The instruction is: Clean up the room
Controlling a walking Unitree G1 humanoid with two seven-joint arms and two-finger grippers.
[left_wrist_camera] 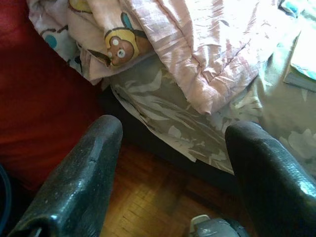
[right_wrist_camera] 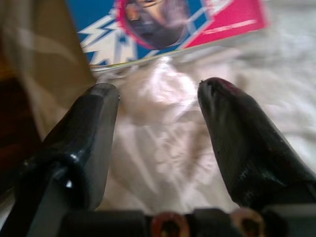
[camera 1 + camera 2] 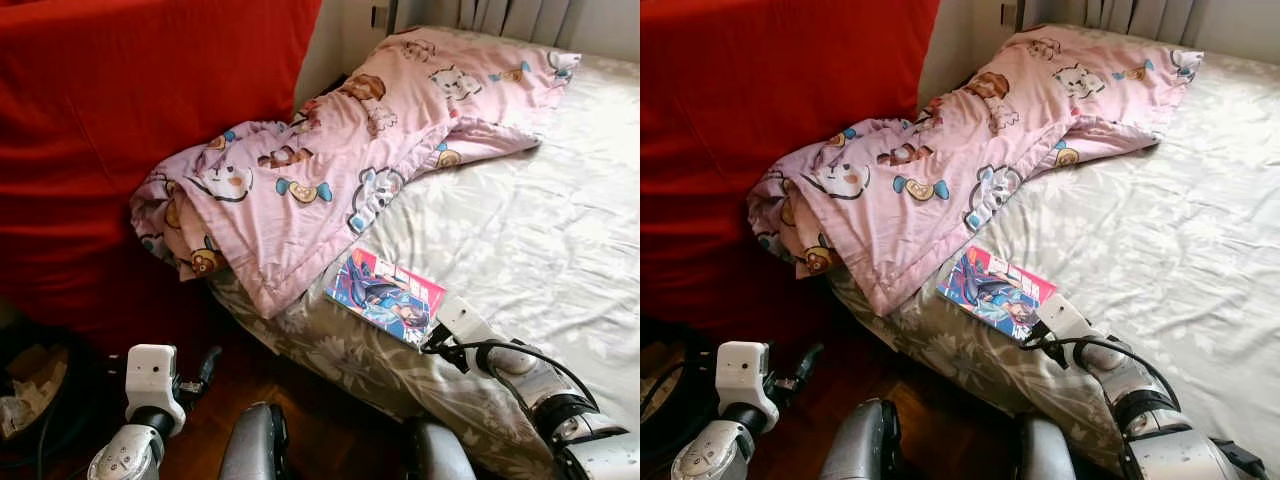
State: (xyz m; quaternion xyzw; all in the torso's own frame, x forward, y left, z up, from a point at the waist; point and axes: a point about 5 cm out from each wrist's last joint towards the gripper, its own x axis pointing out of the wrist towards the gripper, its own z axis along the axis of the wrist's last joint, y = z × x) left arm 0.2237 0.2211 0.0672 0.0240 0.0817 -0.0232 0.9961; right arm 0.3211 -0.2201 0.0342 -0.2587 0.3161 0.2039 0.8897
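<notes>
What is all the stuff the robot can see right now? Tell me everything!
Comic book: one, blue and pink cover, flat on the bed near its edge, just ahead of the right gripper.
Quilt: one, pink with cartoon animals, bunched along the bed's left side, a corner hanging over the edge.
Bed sheet: one, pale grey with leaf print, covering the bed.
Red cloth: one, hanging left of the bed.
Wooden floor: brown, beside the bed.
Left gripper: open, low over the floor by the bed.
Right gripper: open, over the sheet, pointed at the comic book.
</notes>
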